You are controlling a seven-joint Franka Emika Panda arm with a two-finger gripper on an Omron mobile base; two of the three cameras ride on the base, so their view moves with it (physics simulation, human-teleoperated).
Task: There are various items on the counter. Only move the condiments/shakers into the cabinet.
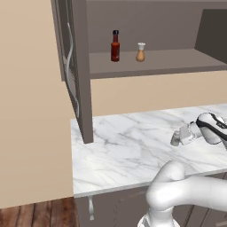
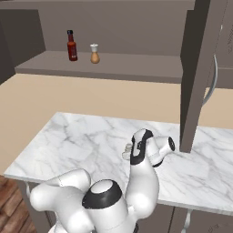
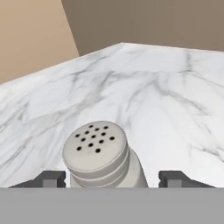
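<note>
Red sauce bottle [image 1: 115, 45] and tan shaker [image 1: 140, 52] stand on cabinet shelf [image 1: 168, 62]. Grey shaker [image 3: 101, 157] upright on worktop [image 1: 124, 146], between gripper [image 3: 111, 179] tips, jaws apart, not yet clamped. Likely light, rigid, smooth; grasp mid-body.

grey shaker [image 3: 99, 155]: bottom cut off by the hand view's lower edge | same shaker in right base view: mostly hidden behind the arm | gripper [image 3: 111, 178]: finger tips barely peek up, can't tell if they touch the shaker | cabinet [image 1: 146, 62]: top cut off by the picture edge
</note>
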